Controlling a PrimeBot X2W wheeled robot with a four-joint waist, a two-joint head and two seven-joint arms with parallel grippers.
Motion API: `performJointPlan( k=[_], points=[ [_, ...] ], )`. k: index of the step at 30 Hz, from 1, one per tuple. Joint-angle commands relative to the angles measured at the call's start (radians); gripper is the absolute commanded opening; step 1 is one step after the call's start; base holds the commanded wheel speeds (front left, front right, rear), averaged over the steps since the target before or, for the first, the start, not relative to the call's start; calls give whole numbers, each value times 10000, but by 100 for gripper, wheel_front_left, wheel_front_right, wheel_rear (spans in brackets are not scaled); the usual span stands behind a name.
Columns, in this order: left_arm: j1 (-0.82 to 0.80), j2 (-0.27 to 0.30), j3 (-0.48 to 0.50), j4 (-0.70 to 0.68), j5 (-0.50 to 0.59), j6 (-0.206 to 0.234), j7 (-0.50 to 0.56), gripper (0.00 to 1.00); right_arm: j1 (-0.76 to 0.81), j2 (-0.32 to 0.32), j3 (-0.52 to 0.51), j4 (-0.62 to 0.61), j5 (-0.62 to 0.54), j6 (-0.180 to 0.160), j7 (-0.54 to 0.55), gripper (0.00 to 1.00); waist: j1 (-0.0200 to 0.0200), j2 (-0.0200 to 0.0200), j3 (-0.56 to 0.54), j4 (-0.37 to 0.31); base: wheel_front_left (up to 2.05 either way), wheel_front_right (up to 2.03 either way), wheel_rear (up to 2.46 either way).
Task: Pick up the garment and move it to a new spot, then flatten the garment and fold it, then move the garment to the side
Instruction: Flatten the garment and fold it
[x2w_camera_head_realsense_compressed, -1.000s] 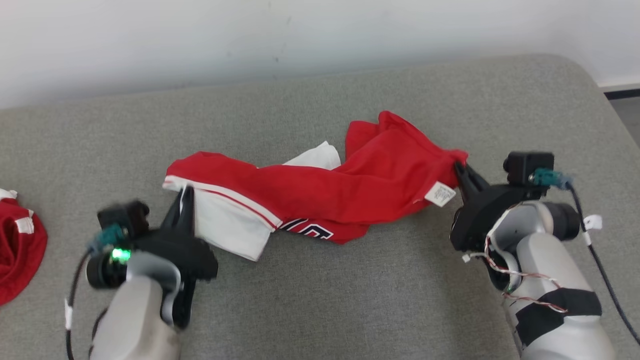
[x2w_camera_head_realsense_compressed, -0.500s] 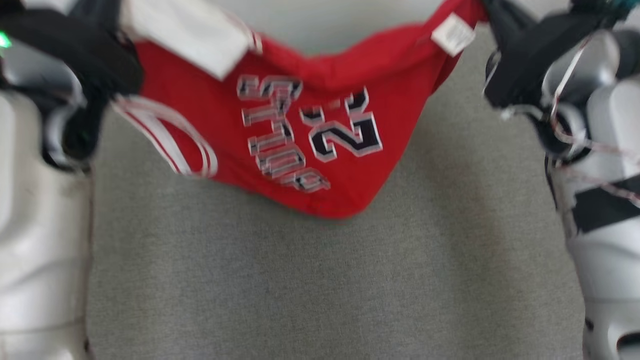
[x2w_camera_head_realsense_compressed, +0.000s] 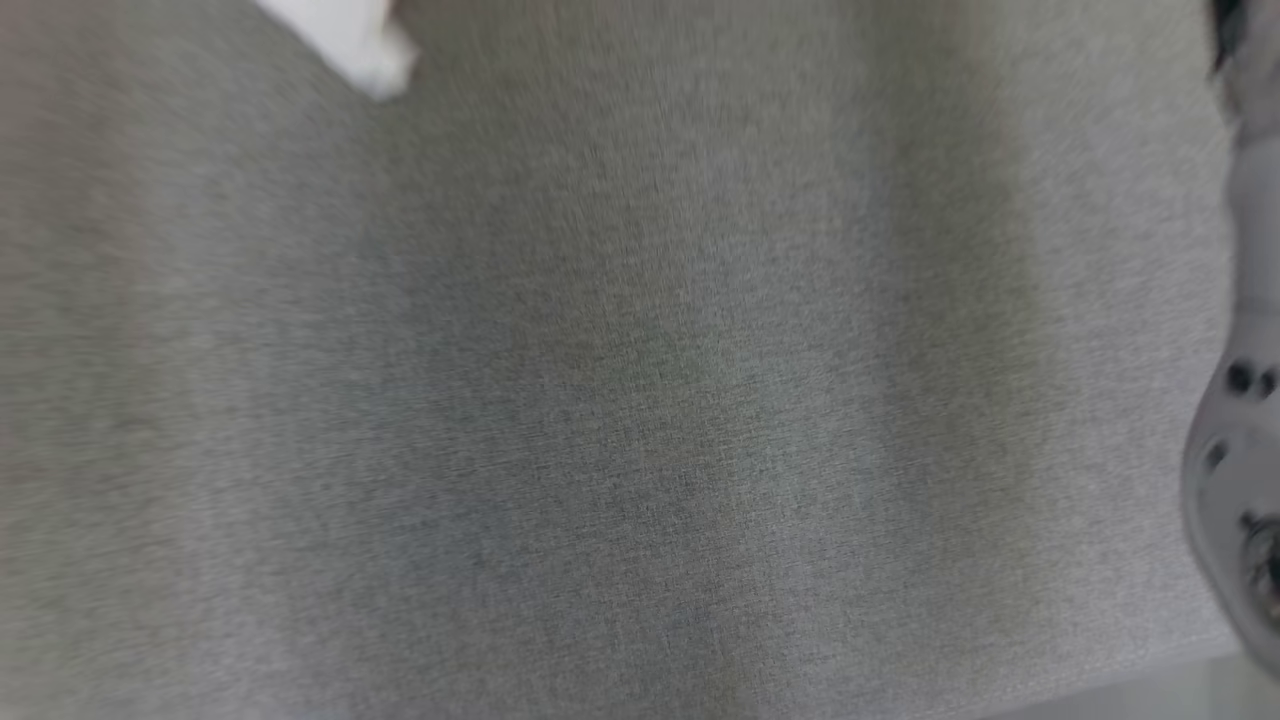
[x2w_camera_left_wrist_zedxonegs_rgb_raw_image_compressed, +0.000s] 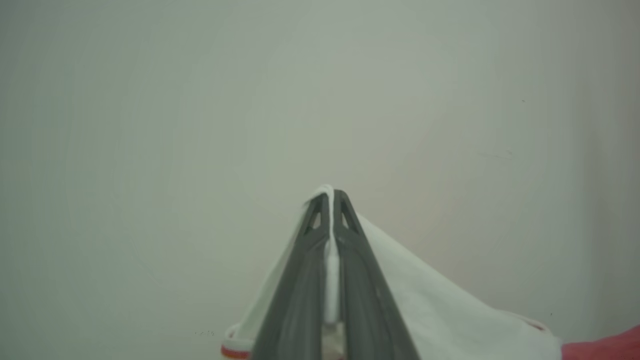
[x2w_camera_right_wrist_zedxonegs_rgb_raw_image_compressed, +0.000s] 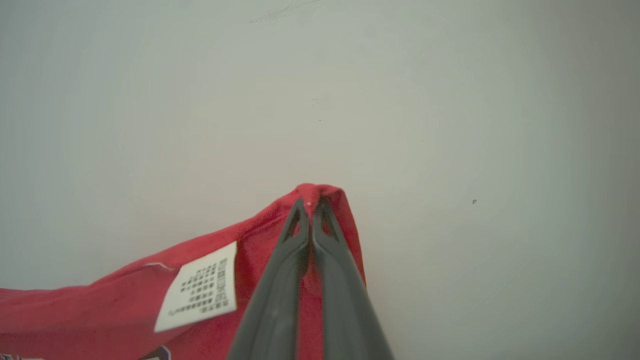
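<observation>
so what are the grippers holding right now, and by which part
Both hold the garment: the left gripper is shut on a white edge, the right gripper on a red corner beside the white label.

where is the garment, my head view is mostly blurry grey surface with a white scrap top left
Observer: In the left wrist view the left hand is shut on a white part of the garment.
Operator: and the right one
Observer: The right hand is shut on a red edge, pinched at its fingertips.
Operator: anything to tell which edge
Observer: A white printed label sits on the red cloth, close beside that hand's fingers.
</observation>
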Motion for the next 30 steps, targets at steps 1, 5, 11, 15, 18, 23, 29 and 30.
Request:
performJointPlan(
  k=[1,5,11,15,18,23,29,30],
  points=[
    [-590,2,-43,61,168,33,-460,0,-489,64,-260,179,-182,-24,-596,0,-4,-4,1435,-461,0,0,0],
    [-1418,-130,-190,325,477,-1,-1742,0,-1307,12,-643,650,-726,-24,-2159,0,-4,-4,1883,-322,0,0,0],
    [-478,-86,-603,887,651,-289,-2232,0,-900,-123,133,1430,-1561,-24,-2736,0,-4,-4,2348,-64,0,0,0],
    [545,-171,-530,1155,231,-455,-2313,0,-193,-298,1013,1790,-1756,-24,-2813,0,-4,-4,2150,93,0,0,0],
    [1411,-285,-479,1177,-104,-560,-2308,0,434,-580,1591,1923,-1615,-24,-2801,0,-4,-4,1765,211,0,0,0],
    [3183,-494,-331,767,-716,-656,-2296,0,1466,-923,2508,2290,-1151,-24,-2757,0,-4,-4,674,418,0,0,0],
    [6018,-853,-152,522,-1668,-687,-2295,0,2953,-1217,3383,2823,-559,-24,-2271,0,-4,-4,-1088,590,0,0,0],
    [6518,-896,-135,565,-1845,-683,-2296,0,3193,-1232,3571,2891,-490,-24,-2097,0,-4,-4,-1375,603,0,0,0]
  ],
)
